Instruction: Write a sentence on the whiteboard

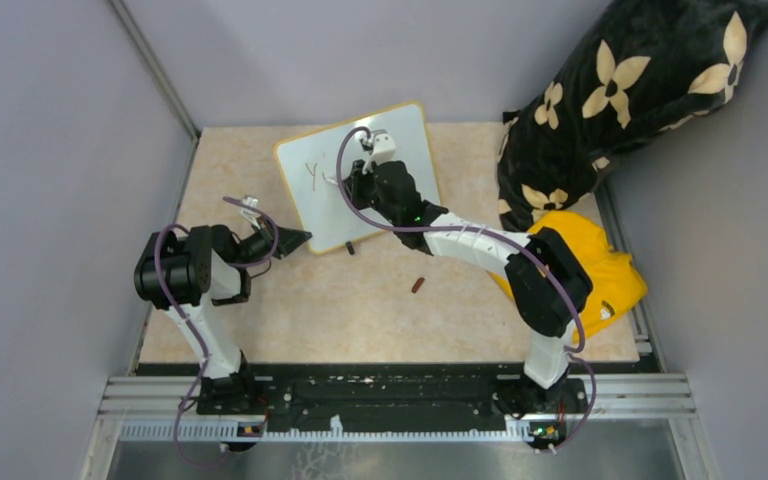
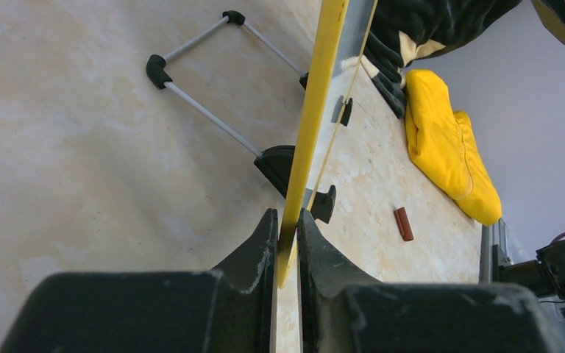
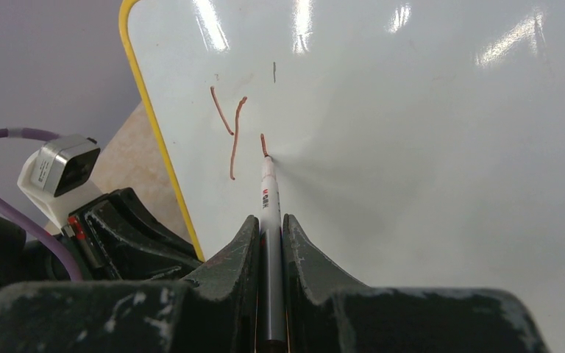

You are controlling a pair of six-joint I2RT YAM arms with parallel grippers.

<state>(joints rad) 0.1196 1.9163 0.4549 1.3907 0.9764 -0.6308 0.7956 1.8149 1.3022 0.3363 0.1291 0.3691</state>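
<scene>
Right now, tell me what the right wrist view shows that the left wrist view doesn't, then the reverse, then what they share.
Right wrist only: the right gripper shut on a marker, its tip on the white face of the whiteboard, beside the first reddish strokes.

Left wrist only: the wire stand, a yellow cloth, a small brown piece and a dark flowered cushion.

Both: the left gripper at the board's edge, the board's yellow frame and the beige tabletop.

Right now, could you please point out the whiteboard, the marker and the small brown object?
whiteboard [image 1: 315, 210]: top view, bare white face.
marker [image 3: 268, 184]: right wrist view, white barrel.
small brown object [image 1: 418, 285]: top view, its middle.
</scene>
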